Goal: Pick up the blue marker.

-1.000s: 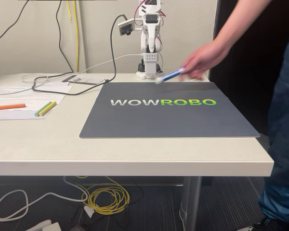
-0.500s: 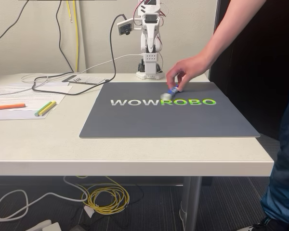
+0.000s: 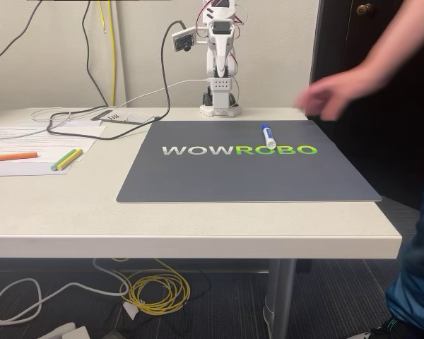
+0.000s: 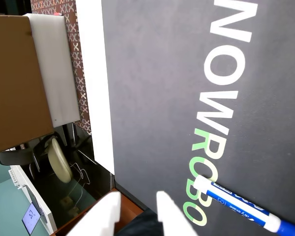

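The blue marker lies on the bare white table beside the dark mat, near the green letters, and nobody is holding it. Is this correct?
Not quite. The blue marker lies on the dark mat itself, not on the bare table, near the green letters, and nobody is holding it. The fixed view shows this, and the wrist view confirms it.

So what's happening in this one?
A person's hand is blurred above the mat's far right corner, near the blue marker, which lies free by the green ROBO lettering. The arm stands folded upright at the table's back edge. In the wrist view the gripper is open and empty. The pick hasn't started.
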